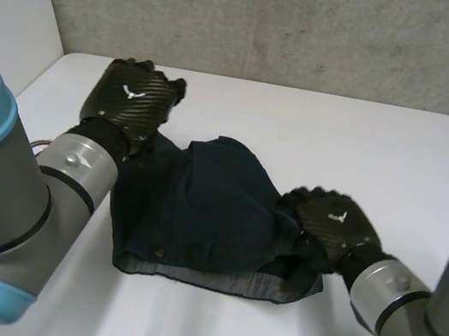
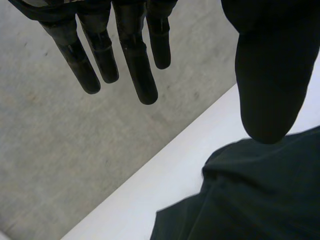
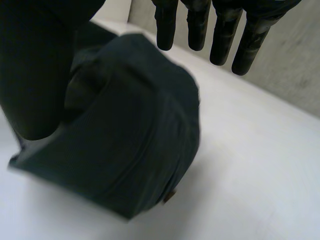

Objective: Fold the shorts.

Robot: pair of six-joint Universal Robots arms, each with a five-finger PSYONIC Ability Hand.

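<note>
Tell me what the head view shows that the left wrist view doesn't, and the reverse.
Head view's own: both arms, the right hand at the shorts' right edge, and the garment's full outline. Left wrist view's own: the left hand's palm side, fingers straight, thumb apart from them above the cloth. Shared: the left hand, dark shorts, white table, grey wall.

- The back of the left hand [image 1: 128, 101] carries a small white bird emblem [image 1: 134, 93] with its wings spread. There is no lettering beside it.
- The back of the right hand [image 1: 333, 227] bears a second bird emblem [image 1: 338, 216] of the same white shape, also without words.
- No letters, numbers or brand names can be read in the head view or in either wrist view.
</note>
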